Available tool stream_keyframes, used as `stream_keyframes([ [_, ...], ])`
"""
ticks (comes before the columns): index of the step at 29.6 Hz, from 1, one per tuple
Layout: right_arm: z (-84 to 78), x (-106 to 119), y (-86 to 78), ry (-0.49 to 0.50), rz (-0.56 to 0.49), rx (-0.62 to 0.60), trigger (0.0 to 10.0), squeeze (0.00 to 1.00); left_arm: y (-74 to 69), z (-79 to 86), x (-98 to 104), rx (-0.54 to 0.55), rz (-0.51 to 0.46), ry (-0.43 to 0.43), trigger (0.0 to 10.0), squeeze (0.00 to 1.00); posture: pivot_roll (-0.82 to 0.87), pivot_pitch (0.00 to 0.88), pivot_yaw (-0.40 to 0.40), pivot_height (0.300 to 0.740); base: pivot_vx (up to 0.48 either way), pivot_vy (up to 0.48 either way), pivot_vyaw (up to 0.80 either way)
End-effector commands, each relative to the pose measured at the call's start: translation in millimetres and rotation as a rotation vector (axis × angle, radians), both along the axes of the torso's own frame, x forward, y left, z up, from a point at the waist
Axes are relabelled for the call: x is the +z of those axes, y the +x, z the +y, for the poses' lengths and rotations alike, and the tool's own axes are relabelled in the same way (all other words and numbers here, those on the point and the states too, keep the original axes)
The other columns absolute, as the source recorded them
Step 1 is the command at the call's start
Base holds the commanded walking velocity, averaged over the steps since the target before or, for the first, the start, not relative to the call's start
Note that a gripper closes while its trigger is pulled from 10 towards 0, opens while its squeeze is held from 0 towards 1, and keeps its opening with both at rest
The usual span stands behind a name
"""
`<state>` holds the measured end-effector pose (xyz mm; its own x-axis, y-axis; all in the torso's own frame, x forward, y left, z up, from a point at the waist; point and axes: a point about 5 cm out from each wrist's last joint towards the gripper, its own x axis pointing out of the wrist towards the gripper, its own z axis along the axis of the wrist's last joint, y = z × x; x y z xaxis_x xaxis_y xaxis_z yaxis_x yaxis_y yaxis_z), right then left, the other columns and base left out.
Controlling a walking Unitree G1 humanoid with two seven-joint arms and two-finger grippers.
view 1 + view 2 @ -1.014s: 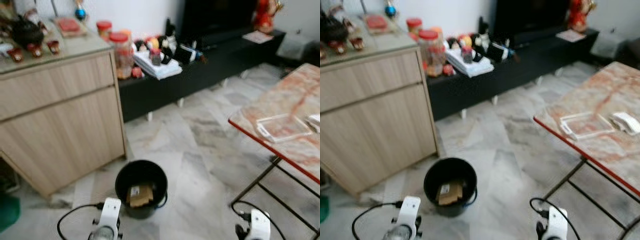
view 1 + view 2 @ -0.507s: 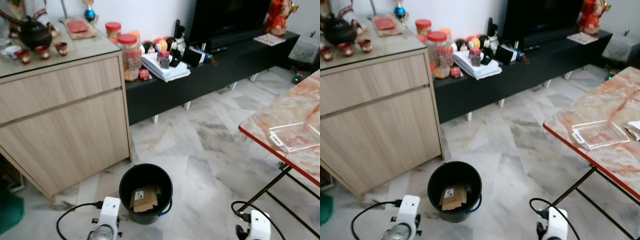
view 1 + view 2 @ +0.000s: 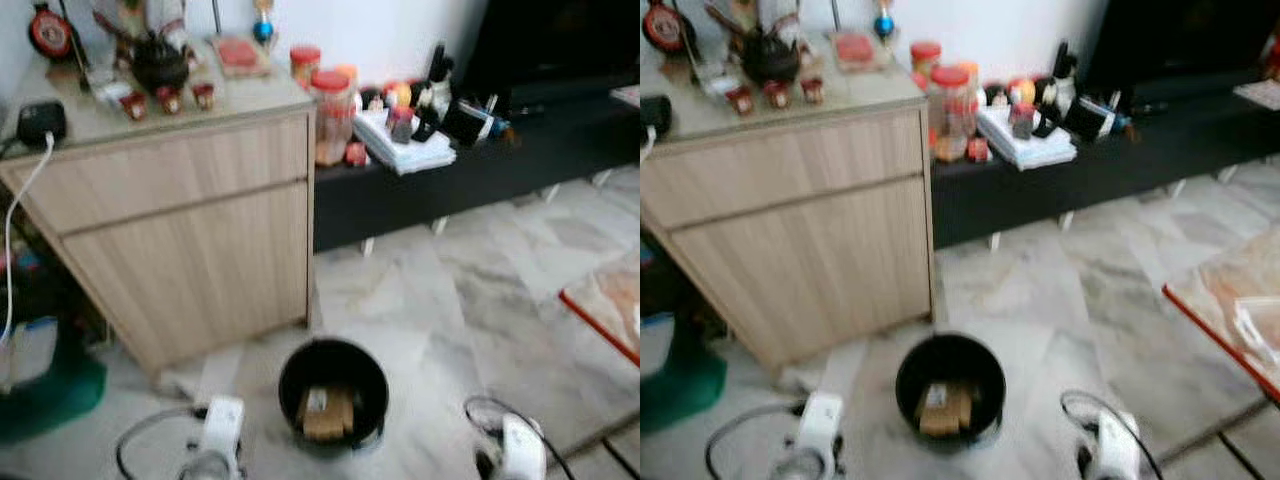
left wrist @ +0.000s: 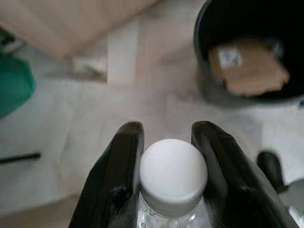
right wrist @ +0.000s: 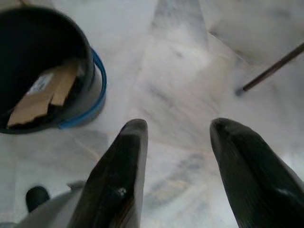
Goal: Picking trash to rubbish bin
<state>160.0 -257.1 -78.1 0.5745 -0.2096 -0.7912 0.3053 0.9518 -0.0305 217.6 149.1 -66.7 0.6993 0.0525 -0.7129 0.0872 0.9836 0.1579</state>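
My glossy black fingers (image 4: 124, 175) pinch a clear plastic bottle (image 4: 172, 216) with a matt white cap (image 4: 173, 171). Brown cardboard (image 3: 327, 411) lies in the black plastic bin (image 3: 333, 391) on polished marble floor (image 3: 470, 300), beside a wood-grain cabinet (image 3: 190, 240).

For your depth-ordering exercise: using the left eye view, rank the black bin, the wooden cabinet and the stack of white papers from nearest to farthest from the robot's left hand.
1. Black bin: on the floor, just right of the left hand.
2. Wooden cabinet: behind the bin, to the left.
3. Stack of white papers: farthest, on the low black shelf.

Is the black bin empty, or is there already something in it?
Not empty: brown cardboard with a white label lies at the bottom of the black bin.
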Motion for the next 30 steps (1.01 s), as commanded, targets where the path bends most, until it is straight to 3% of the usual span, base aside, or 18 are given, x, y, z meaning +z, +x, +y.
stream_keyframes([
  [1, 3.2, 2.1, 7.1, 0.008, -0.020, -0.005, 10.0, 0.00, -8.1, 0.7, -5.2, -0.004, 0.037, 0.001, 10.0, 0.00, -0.06, 0.040, -0.072, 0.740, 0.244, 0.000, 0.00],
  [5, 1.5, 2.8, 7.7, 0.014, -0.028, -0.033, 10.0, 0.00, -8.3, 0.8, -5.3, -0.006, 0.037, 0.002, 10.0, 0.00, -0.06, 0.040, -0.072, 0.740, 0.243, 0.000, 0.00],
  [11, 1.4, 4.2, 10.1, 0.018, -0.042, -0.032, 10.0, 0.00, -8.5, 0.5, -5.4, -0.013, 0.038, 0.003, 10.0, 0.00, -0.06, 0.033, -0.070, 0.740, 0.245, 0.000, -0.80],
  [30, 1.8, 5.4, 12.5, 0.017, -0.056, -0.032, 10.0, 0.00, -2.6, -1.3, -1.8, -0.025, 0.012, 0.006, 10.0, 0.00, -0.06, 0.039, -0.078, 0.740, 0.246, 0.000, 0.00],
])
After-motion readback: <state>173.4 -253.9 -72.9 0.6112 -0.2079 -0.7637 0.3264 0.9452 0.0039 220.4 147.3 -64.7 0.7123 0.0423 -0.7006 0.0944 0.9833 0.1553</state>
